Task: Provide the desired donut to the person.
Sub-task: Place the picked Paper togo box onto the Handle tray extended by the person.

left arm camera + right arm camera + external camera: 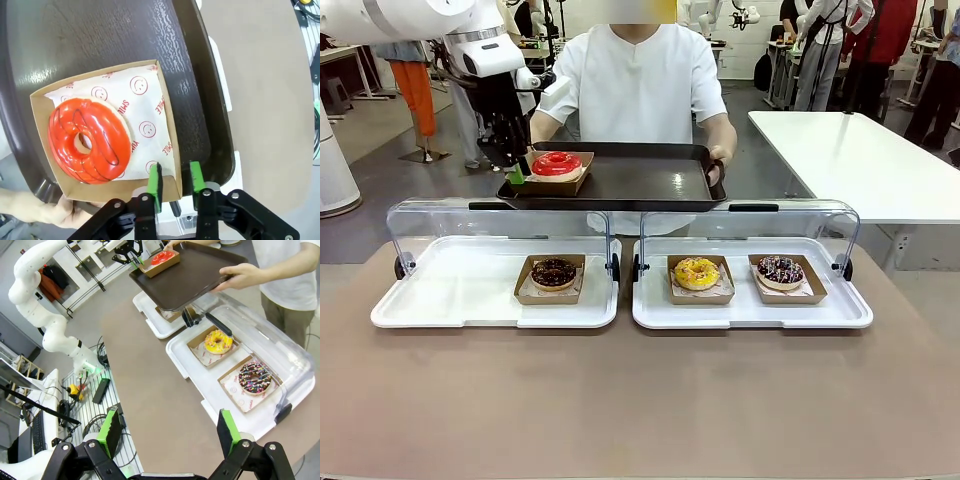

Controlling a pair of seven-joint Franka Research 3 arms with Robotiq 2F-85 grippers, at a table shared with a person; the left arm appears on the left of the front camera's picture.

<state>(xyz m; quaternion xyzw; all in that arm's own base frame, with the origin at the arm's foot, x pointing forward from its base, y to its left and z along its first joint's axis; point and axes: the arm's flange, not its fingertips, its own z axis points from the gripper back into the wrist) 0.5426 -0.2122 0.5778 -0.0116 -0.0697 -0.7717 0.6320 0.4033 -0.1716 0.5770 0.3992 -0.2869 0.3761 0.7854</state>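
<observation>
From its wrist, left fingers [155,186] straddle the carton [100,191] rim, apart; right fingers [111,432] splayed.

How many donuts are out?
4: a red donut on the brown tray the person holds, a chocolate one in the left display case, a yellow one and a sprinkled one in the right case.

Inspector: Noted: serving tray [100,45], dark brown plastic, pebbled grain, dull sheen; red donut [107,135], icing glossy and smooth.
Clerk: And the box [100,190]?
Inspector: Brown cardboard, matt; liner [145,105], thin printed paper; display lids [450,220], clear glossy plastic; display trays [450,285], smooth white plastic; table [640,400], matt tan.
</observation>
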